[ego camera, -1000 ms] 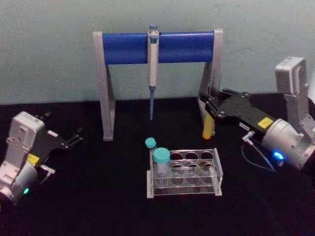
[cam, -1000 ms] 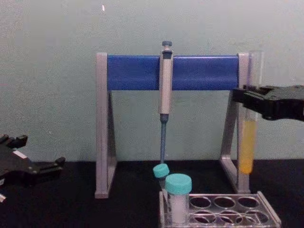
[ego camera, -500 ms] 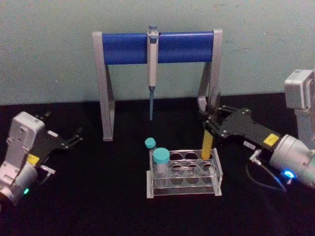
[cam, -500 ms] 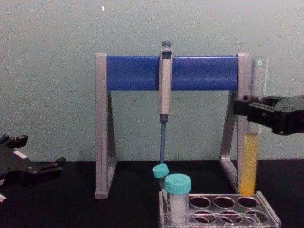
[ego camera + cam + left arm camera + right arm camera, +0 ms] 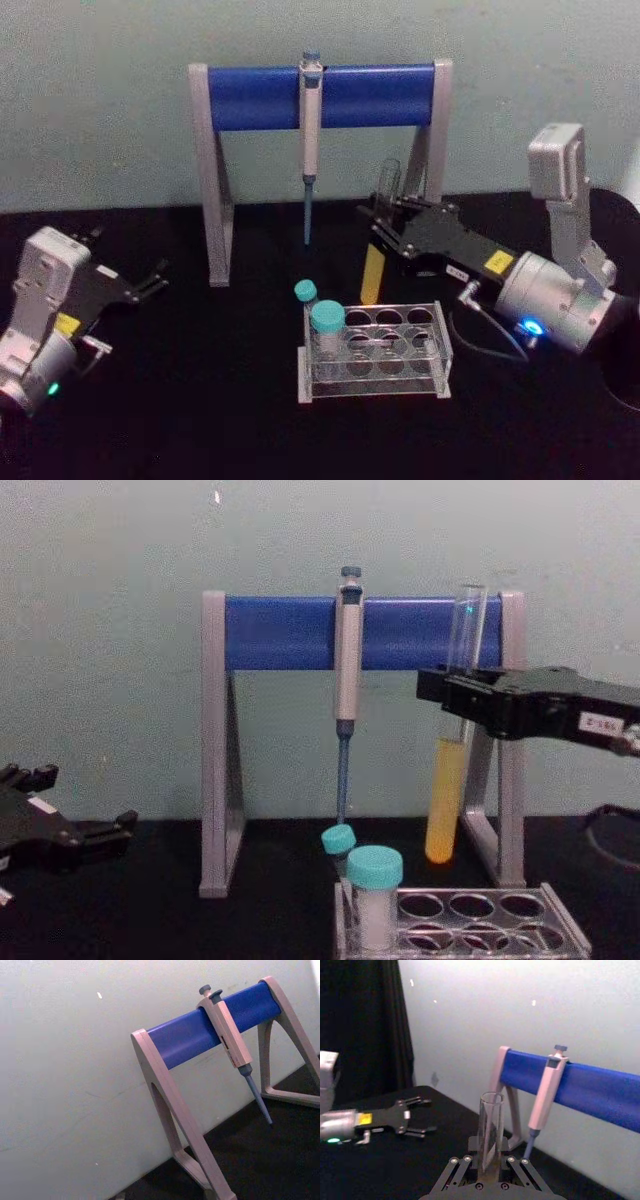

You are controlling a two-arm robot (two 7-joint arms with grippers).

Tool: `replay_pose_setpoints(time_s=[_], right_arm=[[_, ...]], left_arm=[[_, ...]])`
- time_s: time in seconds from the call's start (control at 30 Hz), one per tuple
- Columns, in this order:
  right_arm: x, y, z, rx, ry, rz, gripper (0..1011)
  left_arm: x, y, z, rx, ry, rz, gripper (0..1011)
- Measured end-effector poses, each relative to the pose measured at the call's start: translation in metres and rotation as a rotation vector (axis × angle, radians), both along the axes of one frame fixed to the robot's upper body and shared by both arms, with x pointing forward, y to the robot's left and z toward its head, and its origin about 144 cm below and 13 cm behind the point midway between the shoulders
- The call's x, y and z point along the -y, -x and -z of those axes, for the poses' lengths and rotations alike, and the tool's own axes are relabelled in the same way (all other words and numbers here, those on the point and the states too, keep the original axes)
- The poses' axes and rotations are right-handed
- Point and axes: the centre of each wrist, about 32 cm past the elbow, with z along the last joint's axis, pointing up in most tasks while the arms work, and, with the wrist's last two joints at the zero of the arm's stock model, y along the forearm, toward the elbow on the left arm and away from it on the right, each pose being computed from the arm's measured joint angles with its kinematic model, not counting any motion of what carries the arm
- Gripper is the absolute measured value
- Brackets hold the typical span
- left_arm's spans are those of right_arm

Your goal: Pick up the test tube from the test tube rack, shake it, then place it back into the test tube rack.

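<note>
Since half a second ago the right gripper has swung toward the robot's left, so the test tube no longer has its bottom at the rack's back right hole. From my console the fingers read as clamped on the tube's clear upper part. They cover that stretch of glass, which leaves me the open rim above them and the yellow-orange liquid below. The tube leans, its rim toward the robot's right. In the chest view its round bottom hangs clear above the test tube rack, not touching it. The rim is faint at the top edge of the blue bar of the pipette stand behind it. Two teal-capped vials stand at the rack's left end. The chest view cuts off the rack's front edge. The left gripper sits parked well off to the left, its fingers apart.
</note>
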Motion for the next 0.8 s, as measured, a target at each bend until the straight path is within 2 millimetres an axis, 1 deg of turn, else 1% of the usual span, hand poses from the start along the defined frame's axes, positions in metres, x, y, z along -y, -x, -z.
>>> replay_pose_setpoints(time_s=[0.2,0.8], right_arm=[[-0.002,-0.012,0.002,0.028,0.019,0.051,233],[0.003,-0.013,0.002,0.042,0.041,0.102,233]], left_arm=[[0.0,0.0,0.0,0.0,0.0,0.0,1010],[0.0,0.0,0.0,0.0,0.0,0.0,1010]])
